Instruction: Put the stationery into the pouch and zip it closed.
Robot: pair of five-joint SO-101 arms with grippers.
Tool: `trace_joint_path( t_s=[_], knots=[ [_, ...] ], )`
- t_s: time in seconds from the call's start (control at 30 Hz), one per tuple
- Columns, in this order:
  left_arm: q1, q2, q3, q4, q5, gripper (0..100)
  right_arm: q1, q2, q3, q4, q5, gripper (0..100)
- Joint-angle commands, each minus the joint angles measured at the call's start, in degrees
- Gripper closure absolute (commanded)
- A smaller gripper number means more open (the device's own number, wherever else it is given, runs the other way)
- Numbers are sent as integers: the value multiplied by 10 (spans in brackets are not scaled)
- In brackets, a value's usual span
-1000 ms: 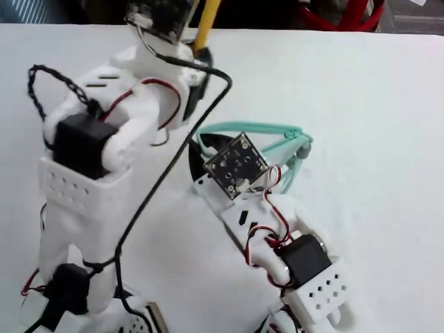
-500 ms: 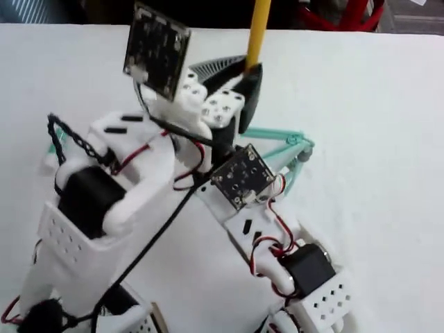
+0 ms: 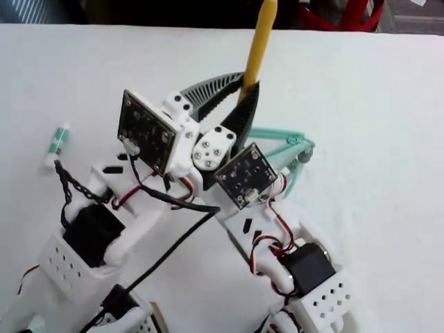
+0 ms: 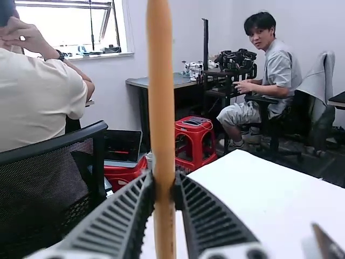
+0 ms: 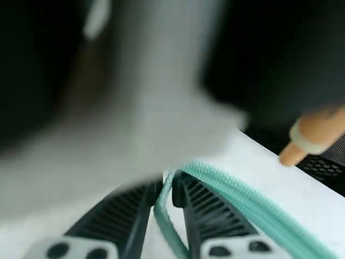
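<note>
My left gripper (image 4: 163,195) squeezes the pencil (image 4: 160,97), upright between its jaws; my right gripper (image 5: 167,197) pinches the pouch (image 5: 243,203) edge between its jaws.

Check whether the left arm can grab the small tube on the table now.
Probably not yet: the left gripper is shut on the pencil. The tube lies apart on bare table, nothing covering it.

Pouch (image 3: 276,132) mostly out of sight (mesh, perhaps)
</note>
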State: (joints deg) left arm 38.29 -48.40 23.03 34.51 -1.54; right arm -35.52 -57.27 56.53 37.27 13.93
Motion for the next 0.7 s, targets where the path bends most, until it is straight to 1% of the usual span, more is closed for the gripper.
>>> trace_joint_path(
  t_s=[0.0, 0.13, 0.23, 0.3, 0.43, 0.57, 0.67],
  knots=[
    [19, 15, -26, -1, -5, 977, -1, 68, 17, 3, -3, 978],
    [18, 31, -83, 35, -5, 977, -1, 71, 5, 5, 2, 978],
    [16, 35, -138, 66, -5, 977, -3, 67, -4, 12, 27, 978],
    [16, 35, -173, 105, -7, 977, -2, 67, -4, 15, 50, 978],
    [16, 35, -209, 185, -47, 977, -5, 66, -4, 17, 69, 978],
    [-11, 32, -208, 217, -45, 977, -5, 51, 0, 20, 133, 978],
    [-29, 31, -208, 229, -24, 977, -5, 24, 1, 49, 177, 978]
  ],
)
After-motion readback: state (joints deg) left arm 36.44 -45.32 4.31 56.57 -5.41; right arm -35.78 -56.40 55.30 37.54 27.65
